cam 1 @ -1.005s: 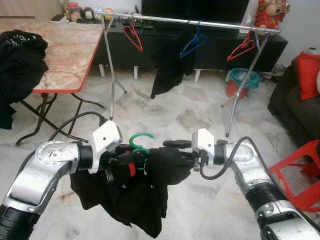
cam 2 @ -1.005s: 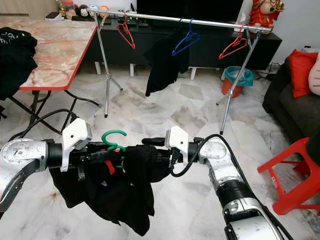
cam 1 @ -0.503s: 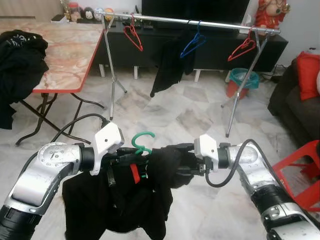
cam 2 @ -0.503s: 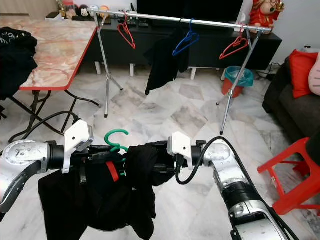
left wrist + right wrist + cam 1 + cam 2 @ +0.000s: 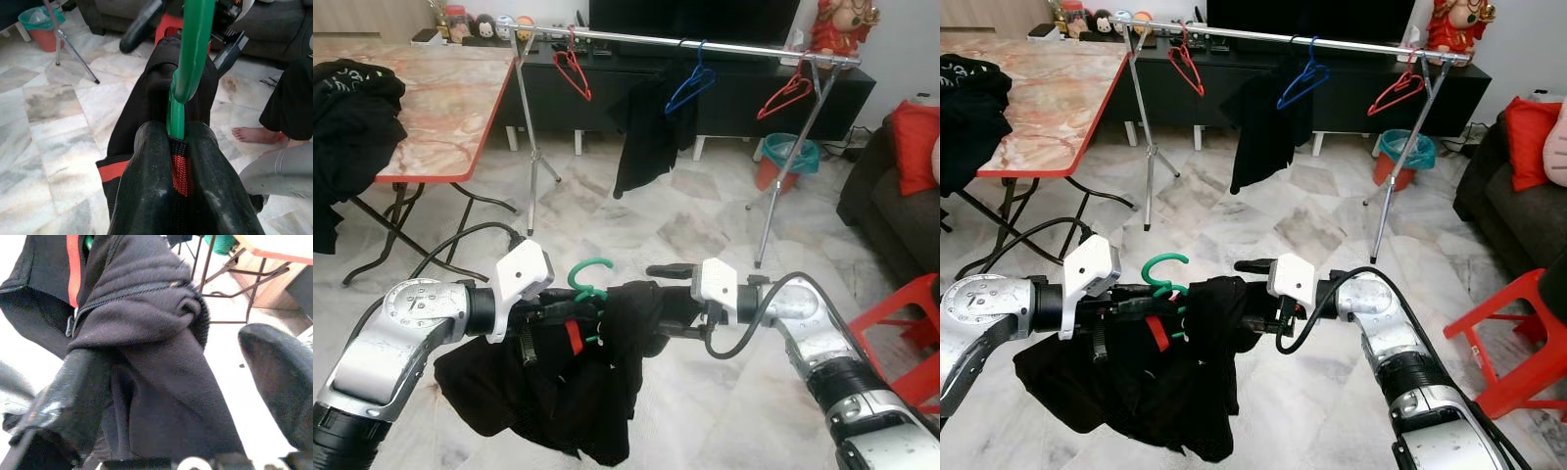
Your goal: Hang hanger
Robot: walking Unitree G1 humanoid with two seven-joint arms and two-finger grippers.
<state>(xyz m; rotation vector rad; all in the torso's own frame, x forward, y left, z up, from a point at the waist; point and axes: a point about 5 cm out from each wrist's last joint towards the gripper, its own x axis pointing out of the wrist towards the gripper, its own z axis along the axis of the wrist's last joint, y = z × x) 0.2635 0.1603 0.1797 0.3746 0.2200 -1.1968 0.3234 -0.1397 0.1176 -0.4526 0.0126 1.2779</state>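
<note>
A green hanger carries a black garment with a red stripe. On the silver rail hang 2 red hangers and 1 blue hanger with a black cloth. The table has a pink marbled top edged in red, and the floor is white and grey marble.

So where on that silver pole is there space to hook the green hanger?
The rail is bare between the red hanger near its left end and the blue hanger, and again between the blue one and the red hanger by its right end. Around the blue hanger it is crowded: a black garment hangs there.
</note>
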